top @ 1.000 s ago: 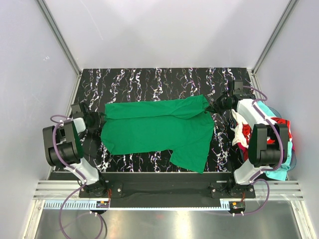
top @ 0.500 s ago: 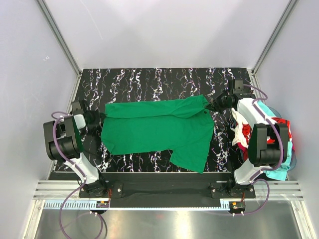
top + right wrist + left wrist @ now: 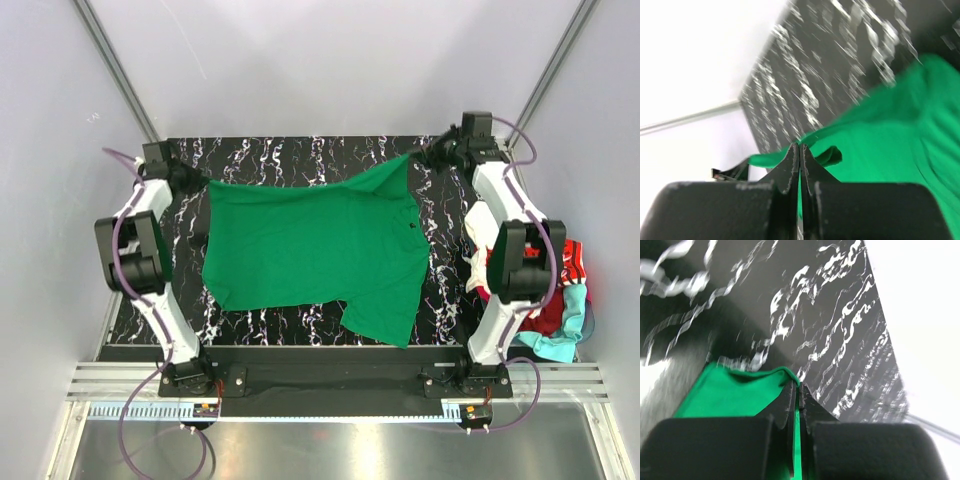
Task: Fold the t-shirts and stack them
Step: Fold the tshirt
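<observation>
At the upper left of the overhead view, the left claw (image 3: 198,182) is pinched fully shut on a far corner of the green t-shirt (image 3: 310,250). The shirt lies spread across the middle of the worktop (image 3: 300,152), and its far edge looks drawn between both claws. At the upper right, the right claw (image 3: 420,156) is clamped tight on the opposite corner. This cloth is likely light and limp, so corners and hems are the best holds. The red t-shirt (image 3: 566,262), turquoise t-shirt (image 3: 560,338) and white t-shirt (image 3: 480,250) are heaped at the right edge.
</observation>
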Motion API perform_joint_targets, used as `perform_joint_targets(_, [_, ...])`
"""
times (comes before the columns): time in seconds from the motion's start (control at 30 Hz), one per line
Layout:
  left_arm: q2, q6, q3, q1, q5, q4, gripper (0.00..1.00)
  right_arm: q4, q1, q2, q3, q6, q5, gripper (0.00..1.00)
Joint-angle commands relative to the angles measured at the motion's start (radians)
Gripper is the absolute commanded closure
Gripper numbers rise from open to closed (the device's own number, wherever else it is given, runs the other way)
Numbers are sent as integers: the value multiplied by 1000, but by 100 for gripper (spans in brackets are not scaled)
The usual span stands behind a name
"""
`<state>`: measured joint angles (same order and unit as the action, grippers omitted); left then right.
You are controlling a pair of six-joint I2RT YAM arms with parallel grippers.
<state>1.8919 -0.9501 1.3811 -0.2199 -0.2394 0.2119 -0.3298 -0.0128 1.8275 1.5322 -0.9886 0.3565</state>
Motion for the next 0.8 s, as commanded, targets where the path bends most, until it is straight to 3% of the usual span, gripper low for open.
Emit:
perform_joint_targets(0.0, [137, 169, 122, -1, -49, -9, 100, 150, 4, 111, 140, -25, 34, 100])
perform_joint_targets(0.17, [272, 263, 252, -3, -138, -17, 98, 218, 4, 229, 273, -36, 82, 100])
perform_joint_targets(0.4, [381, 258, 328, -1, -181, -78, 96, 223, 2, 358, 400, -61, 130, 100])
perform_joint_targets(0.6, [377, 235, 363, -1, -198, -72, 97, 108, 2, 359, 450, -59, 134, 100])
perform_joint_targets(0.77, [302, 254, 328, -2, -198, -10, 99, 5, 1, 230, 344, -33, 118, 100])
